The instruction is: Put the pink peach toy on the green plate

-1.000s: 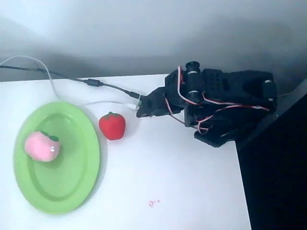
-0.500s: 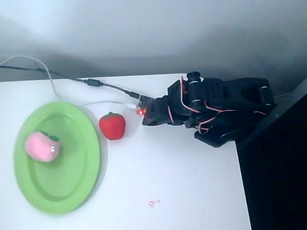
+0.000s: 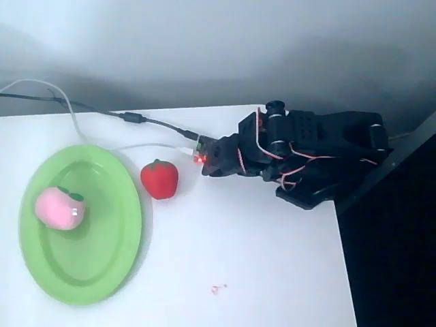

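Jaws well right of pink peach toy (image 3: pixel 60 208) on green plate (image 3: pixel 102 272).

Pink peach toy (image 3: pixel 60 208) with a green leaf, on a light-green plate (image 3: pixel 102 272) — red strawberry toy (image 3: pixel 159 179), white bench (image 3: pixel 259 266), black arm (image 3: pixel 320 157) with red-and-white wires.

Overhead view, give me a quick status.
Gripper folded near the base, jaws unclear. Pink peach toy on the green plate. Strawberry toy beside the plate.

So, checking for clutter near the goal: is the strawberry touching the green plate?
Apart. The overhead view shows a thin strip of white table between the strawberry and the green plate's rim.
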